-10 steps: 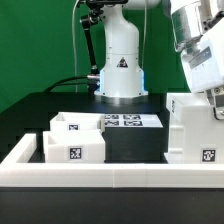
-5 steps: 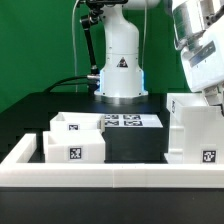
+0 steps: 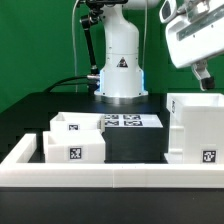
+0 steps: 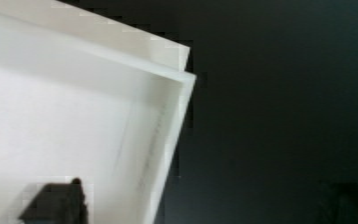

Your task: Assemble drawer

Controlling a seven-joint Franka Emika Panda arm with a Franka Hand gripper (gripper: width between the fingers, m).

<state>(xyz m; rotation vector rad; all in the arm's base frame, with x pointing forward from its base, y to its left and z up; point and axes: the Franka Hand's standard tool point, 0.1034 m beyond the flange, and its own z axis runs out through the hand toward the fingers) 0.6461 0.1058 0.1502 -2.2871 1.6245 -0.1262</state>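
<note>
A tall white open box part [image 3: 195, 125] with a marker tag stands at the exterior view's right. A smaller white box part [image 3: 75, 140] with tags stands at the left. My gripper [image 3: 205, 74] hangs above the tall part, clear of its top edge. In the wrist view the gripper [image 4: 208, 196] is open and empty. One dark fingertip [image 4: 51, 200] shows over the white panel [image 4: 78, 120] of the tall part. The other fingertip is barely seen over the dark table.
The marker board [image 3: 125, 121] lies at the back middle of the black table [image 3: 40, 105]. A white rail [image 3: 110, 176] runs along the front and up the left side. The robot's white base [image 3: 120, 65] stands behind the marker board.
My gripper has risen from the top of the tall white part to well above it. The parts have not moved.
</note>
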